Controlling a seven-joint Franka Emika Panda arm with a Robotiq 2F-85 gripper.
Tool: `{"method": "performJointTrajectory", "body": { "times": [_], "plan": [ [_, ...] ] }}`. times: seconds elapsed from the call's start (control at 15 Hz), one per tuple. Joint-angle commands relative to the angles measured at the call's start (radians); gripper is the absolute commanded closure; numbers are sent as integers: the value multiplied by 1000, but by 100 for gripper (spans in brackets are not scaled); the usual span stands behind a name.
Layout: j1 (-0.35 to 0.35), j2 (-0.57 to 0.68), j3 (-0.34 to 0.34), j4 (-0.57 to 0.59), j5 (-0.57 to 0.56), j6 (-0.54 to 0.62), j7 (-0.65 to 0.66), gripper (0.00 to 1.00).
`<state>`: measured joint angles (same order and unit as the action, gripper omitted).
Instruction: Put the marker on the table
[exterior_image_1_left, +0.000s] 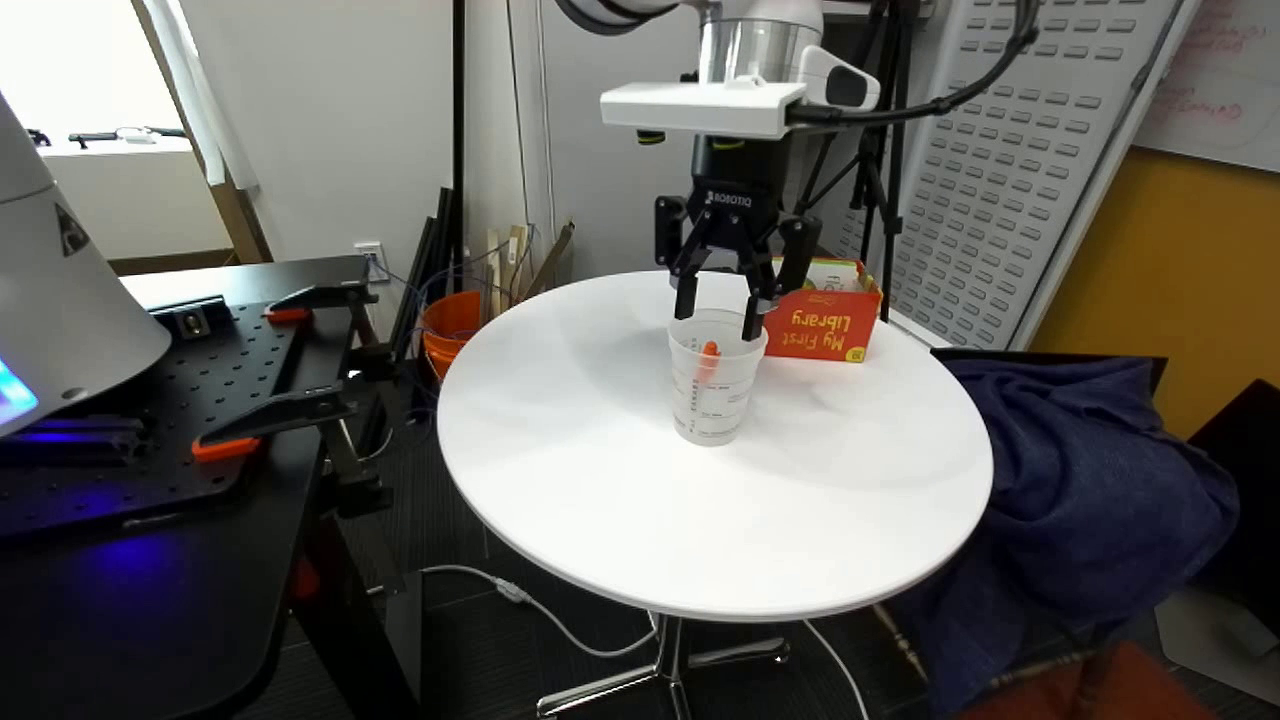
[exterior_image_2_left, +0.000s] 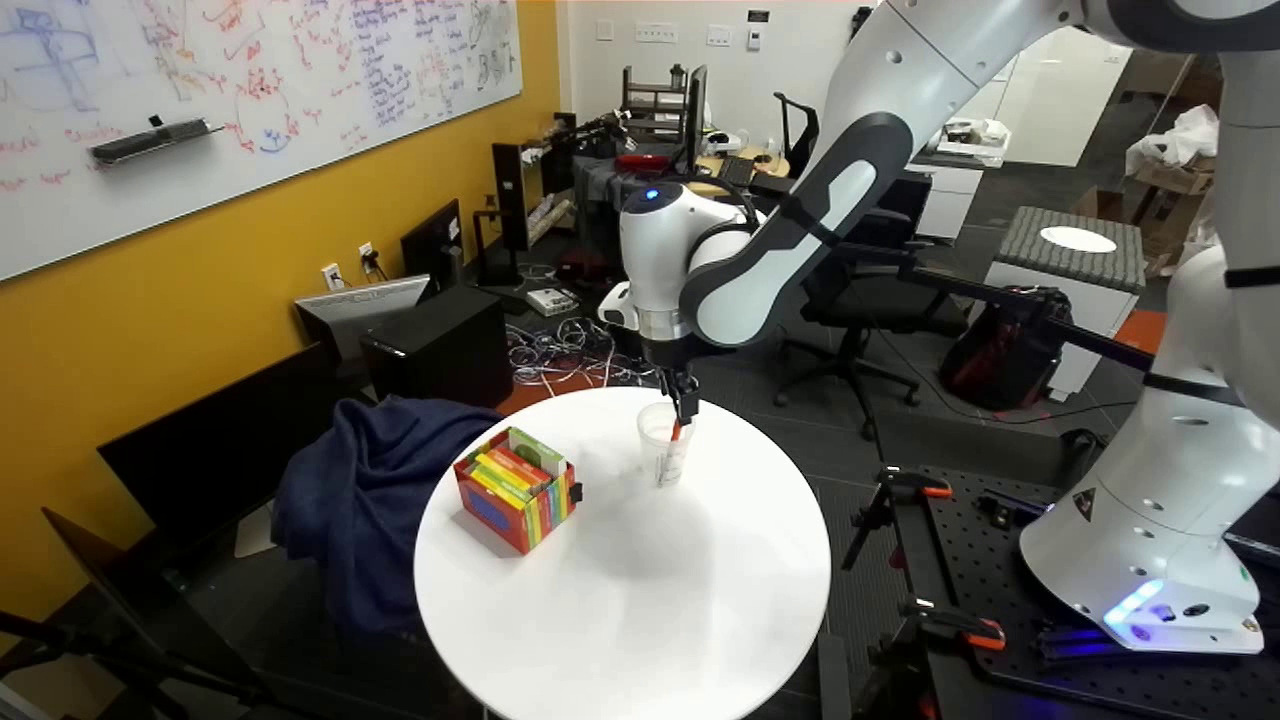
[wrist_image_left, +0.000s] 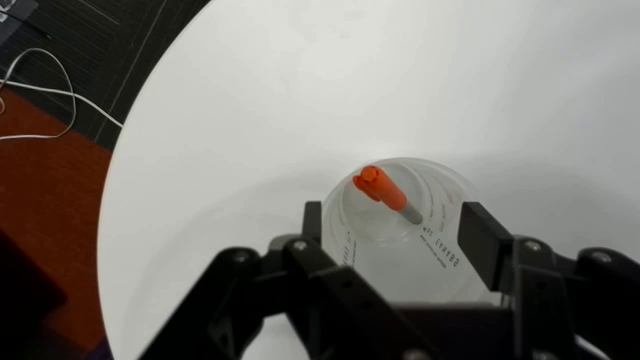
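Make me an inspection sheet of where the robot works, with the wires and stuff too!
Surface: table, round and white-topped.
Job's things: marker, tilted inside a clear cup that stands on the table.
Clutter: red box of books, on the table, apart from the cup.
Grippers: gripper at the cup's mouth, jaws apart; marker not gripped.
Cables: white cable on the floor near the table's pedestal; black cable above the gripper.
Surroundings: blue cloth beside the table; black desk under the robot's base.
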<state>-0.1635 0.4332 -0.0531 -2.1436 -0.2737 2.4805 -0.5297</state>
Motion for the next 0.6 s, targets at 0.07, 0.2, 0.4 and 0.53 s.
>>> {"method": "performJointTrajectory", "body": {
  "times": [0.07,0.2,0.4,0.53],
  "plan": [
    [-18,9,23,30,19,-31,-43,32],
    [-20,13,28,35,22,-33,-48,31],
    [-21,23,36,45,27,-41,-66,31],
    [-24,36,38,56,34,-50,-74,29]
  ]
}}
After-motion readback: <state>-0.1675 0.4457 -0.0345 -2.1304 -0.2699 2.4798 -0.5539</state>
